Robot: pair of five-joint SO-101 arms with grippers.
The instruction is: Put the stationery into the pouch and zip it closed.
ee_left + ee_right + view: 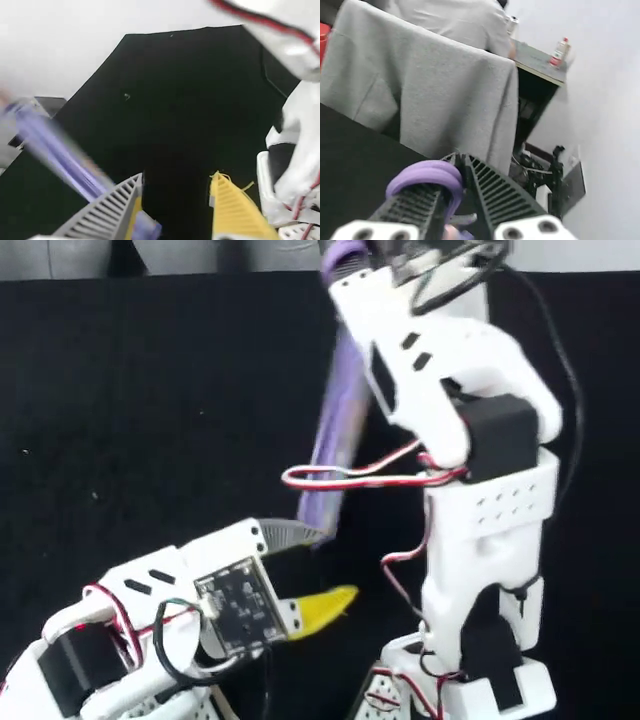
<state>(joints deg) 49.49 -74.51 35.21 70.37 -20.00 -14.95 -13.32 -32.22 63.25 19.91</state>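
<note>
Holding a purple pouch (335, 430) up by one end, the right gripper (456, 170) is hanging over a black table (150, 390).
Its black fingers are clamping tightly on the pouch's strap loop. The left gripper (335, 565) is waiting wide open at the pouch's lower end, gripping nothing, its grey finger (107, 210) just beside the fabric and its yellow finger (232, 210) standing apart.
</note>
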